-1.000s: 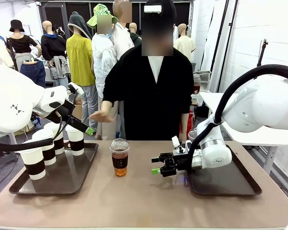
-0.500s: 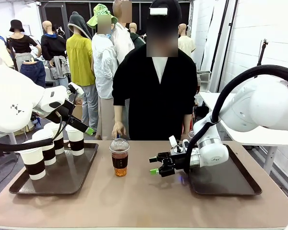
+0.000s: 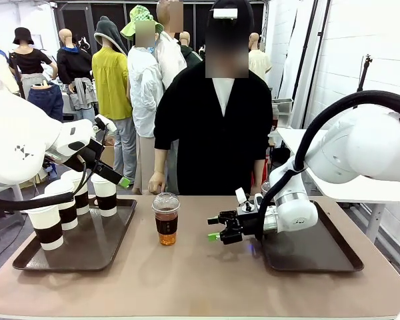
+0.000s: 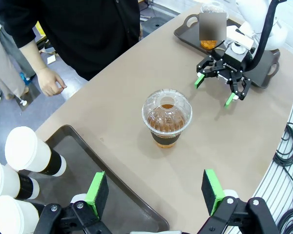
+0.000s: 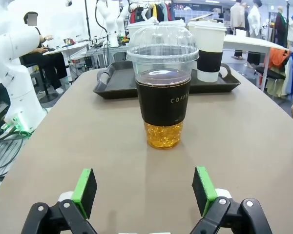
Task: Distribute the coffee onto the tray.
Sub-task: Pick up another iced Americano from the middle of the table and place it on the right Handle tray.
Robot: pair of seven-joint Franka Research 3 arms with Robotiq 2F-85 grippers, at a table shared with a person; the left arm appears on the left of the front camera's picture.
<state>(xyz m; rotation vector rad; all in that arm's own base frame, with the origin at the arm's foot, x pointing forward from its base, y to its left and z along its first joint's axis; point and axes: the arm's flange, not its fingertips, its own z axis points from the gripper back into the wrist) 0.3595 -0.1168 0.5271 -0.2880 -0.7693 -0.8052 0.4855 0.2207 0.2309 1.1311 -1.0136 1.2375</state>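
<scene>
Tan table is carrying a clear domed cup, sleeve reading "COFFE"; right gripper facing it, fingers apart; left gripper spread too.

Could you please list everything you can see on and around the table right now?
table: one, tan, under everything
left tray: one, dark brown, table's left end
right tray: one, dark brown, table's right end
paper cups: four, it seems, white with brown sleeves, on left tray
clear cup: one, amber drink, dark sleeve, mid-table
second clear cup: one, amber drink, on right tray, partly hidden
person: one, black top, far side
left claw: open, green pads, above left tray's edge
right claw: open, green pads, facing the mid-table cup
</scene>
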